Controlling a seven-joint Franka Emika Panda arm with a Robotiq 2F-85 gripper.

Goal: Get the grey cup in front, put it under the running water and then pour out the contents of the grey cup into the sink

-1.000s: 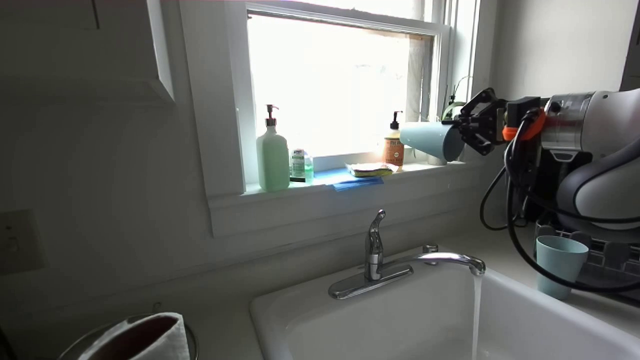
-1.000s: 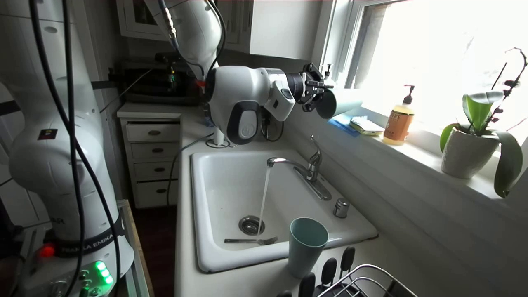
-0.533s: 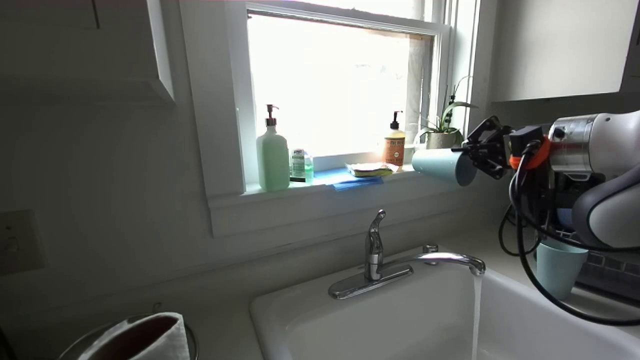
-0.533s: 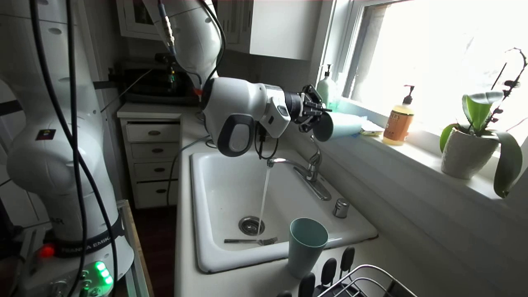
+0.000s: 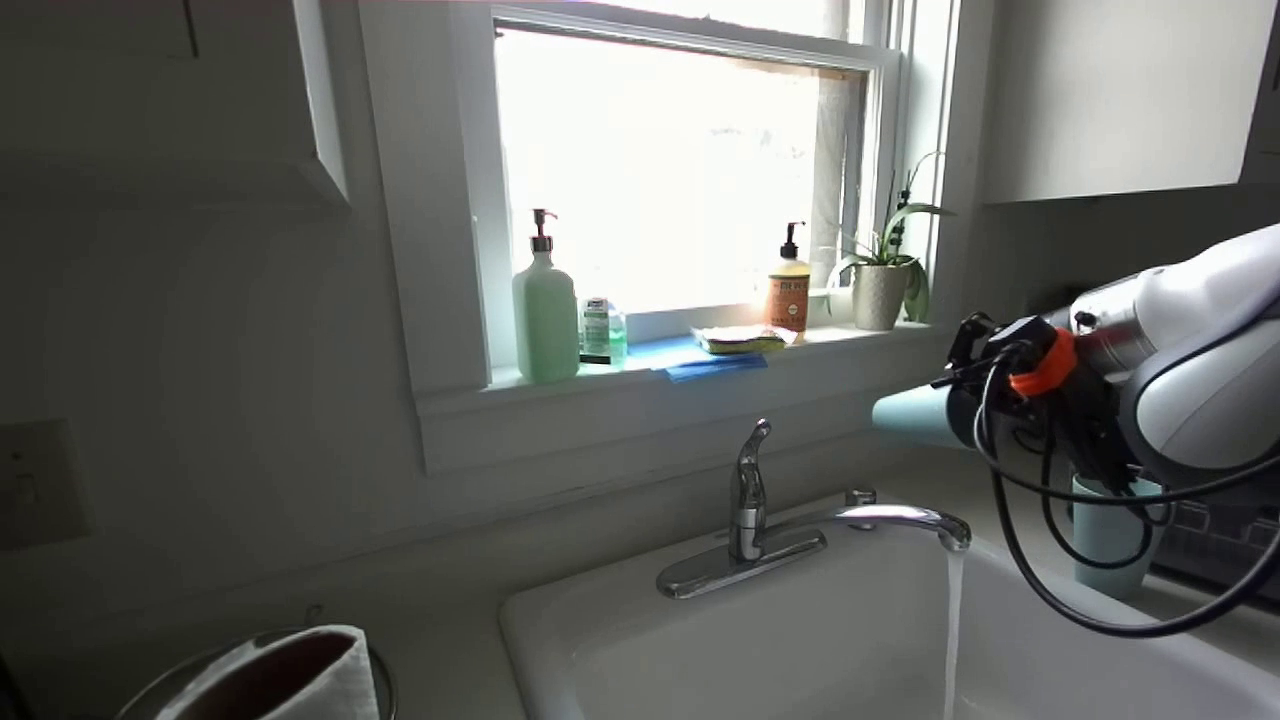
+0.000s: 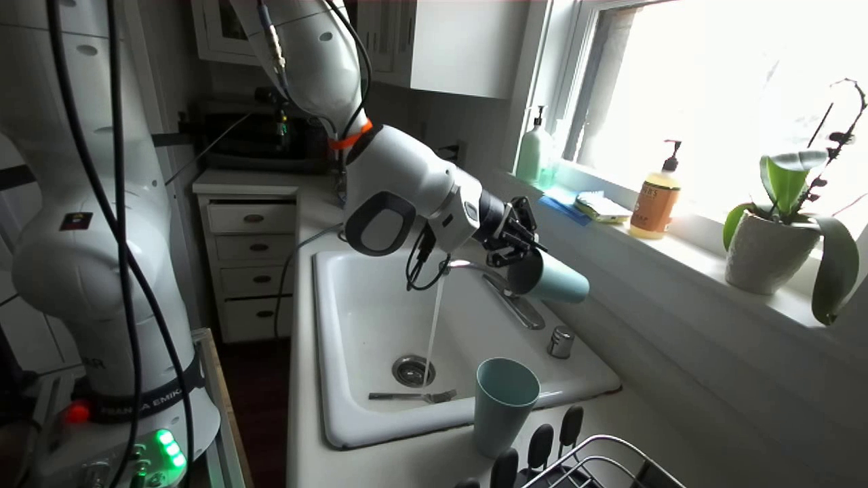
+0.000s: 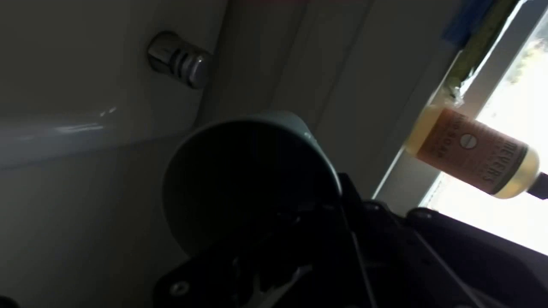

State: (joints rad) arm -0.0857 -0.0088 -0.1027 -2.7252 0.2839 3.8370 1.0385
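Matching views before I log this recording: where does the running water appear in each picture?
In an exterior view: the running water is at lower right, falling from the spout to the picture's bottom edge.
In an exterior view: the running water is just below the picture's middle, falling into the sink.
Wrist view: not in it.
Shared landmark: the orange-labelled soap bottle, in all three views.

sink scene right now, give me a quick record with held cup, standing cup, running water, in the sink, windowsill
held cup: gripped at the rim by the end effector, tipped nearly onto its side, mouth toward the end effector, not under the running water
standing cup: upright on the counter beside the sink
running water: falling from the faucet into the sink
in the sink: fork lying near the drain
windowsill: green pump bottle, orange-labelled pump bottle, potted plant
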